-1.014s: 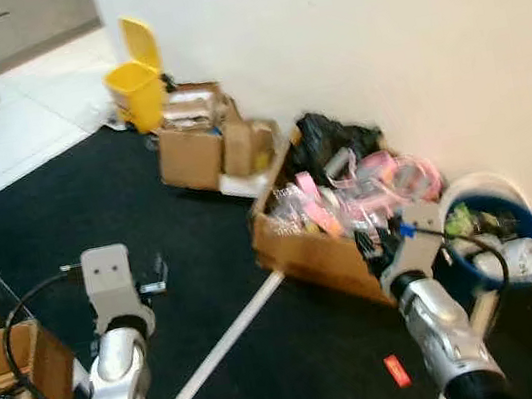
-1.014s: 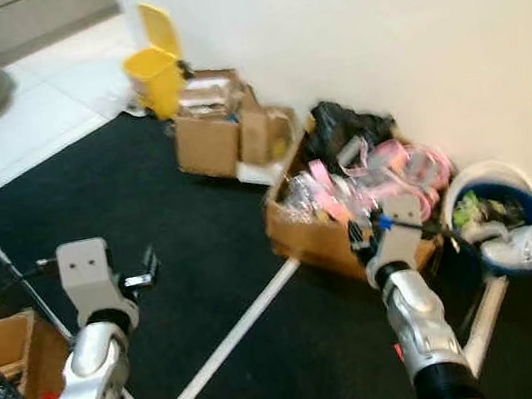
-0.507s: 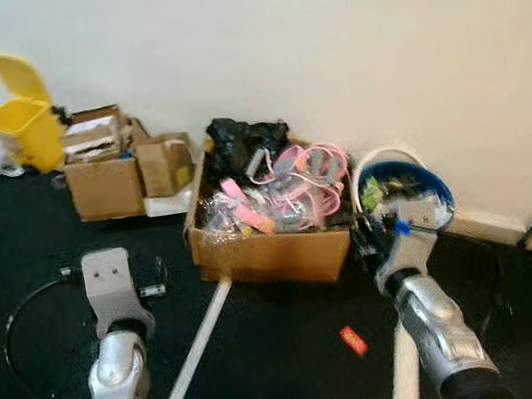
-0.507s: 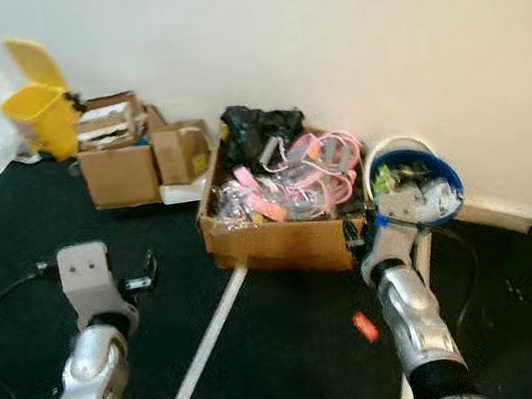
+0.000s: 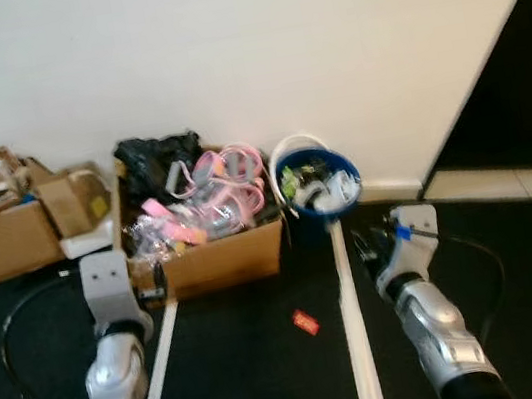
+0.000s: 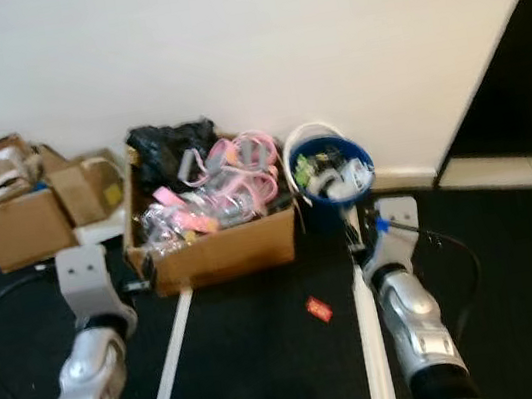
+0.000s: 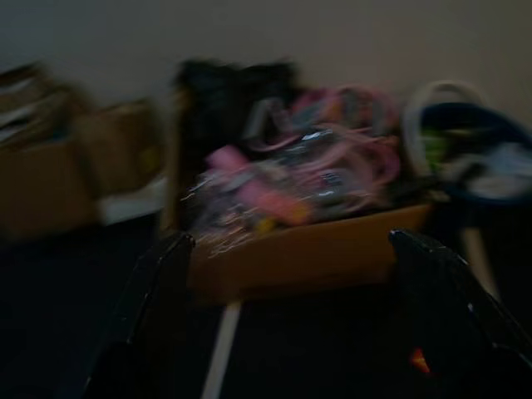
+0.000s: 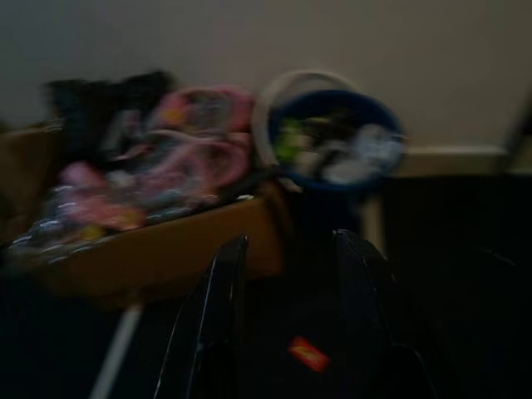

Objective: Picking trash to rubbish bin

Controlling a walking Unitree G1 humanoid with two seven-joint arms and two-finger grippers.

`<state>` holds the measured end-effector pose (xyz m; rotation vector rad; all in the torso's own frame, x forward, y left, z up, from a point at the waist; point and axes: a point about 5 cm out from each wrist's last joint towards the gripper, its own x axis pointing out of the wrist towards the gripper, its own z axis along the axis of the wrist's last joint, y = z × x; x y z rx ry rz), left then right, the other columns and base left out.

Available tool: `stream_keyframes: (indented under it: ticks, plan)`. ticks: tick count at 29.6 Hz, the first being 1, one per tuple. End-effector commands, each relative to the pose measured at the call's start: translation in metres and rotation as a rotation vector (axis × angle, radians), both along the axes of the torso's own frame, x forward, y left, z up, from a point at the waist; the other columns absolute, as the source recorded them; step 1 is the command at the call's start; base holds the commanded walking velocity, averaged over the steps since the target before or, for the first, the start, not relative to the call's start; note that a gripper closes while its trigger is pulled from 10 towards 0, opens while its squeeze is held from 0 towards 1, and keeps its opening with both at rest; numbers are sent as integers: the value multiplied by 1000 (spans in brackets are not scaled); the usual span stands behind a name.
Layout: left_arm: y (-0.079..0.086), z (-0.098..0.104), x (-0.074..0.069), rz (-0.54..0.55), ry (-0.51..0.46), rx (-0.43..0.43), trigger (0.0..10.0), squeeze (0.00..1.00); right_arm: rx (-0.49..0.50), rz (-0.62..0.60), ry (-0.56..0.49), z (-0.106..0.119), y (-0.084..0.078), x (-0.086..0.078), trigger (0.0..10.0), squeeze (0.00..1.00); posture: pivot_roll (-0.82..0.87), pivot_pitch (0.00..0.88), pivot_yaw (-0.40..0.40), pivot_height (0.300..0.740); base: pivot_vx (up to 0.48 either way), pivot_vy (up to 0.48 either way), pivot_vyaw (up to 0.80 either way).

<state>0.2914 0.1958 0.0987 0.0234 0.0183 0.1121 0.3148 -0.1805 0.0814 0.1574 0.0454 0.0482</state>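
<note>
A small red wrapper (image 5: 306, 323) lies flat on the black carpet (image 5: 245, 385), long axis running diagonally, near-right end to far-left end pointing roughly toward the cardboard box (image 5: 209, 257). It sits between the two arms, near side of the box and just left of a white strip (image 5: 353, 327) that runs near-to-far on the floor. Writing on the wrapper too small to read.

Blue bucket (image 5: 316, 183) with a white handle stands against the white wall (image 5: 251, 40), just right of the box, touching or nearly touching it; cannot tell which. Bucket holds white and green rubbish. Box is open and stuffed with pink and clear plastic packaging, a black bag (image 5: 154, 162) at its far side. No label readable on box or bucket.

Far left: two more cardboard boxes (image 5: 6, 220) against the wall. A second white strip (image 5: 155, 364) runs from the big box toward the near side.

Left gripper (image 7: 291, 249) is held out over the carpet in front of the big box, fingers (image 7: 154, 283) spread wide with nothing between them. Right gripper (image 8: 287, 274) is held out right of the white strip, near the bucket, fingers (image 8: 220, 291) a narrow gap apart, holding nothing; the wrapper shows on the carpet beyond them. Both wrist views dark and blurred. A black cable (image 5: 13, 331) loops by the left arm
</note>
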Motion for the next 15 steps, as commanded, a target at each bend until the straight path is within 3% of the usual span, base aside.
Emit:
stream_keyframes:
  ticks: [1,15]
  plan:
    - [-3,-4,-1,-14,20,8,10000,0,2,-9,12,-2,-3,-2,10000,0,40,148,2,740,0,0,-800]
    - [-8,-5,0,-39,27,18,10000,0,-5,-20,22,-4,-6,-7,10000,0,34,169,4,740,0,0,-800]
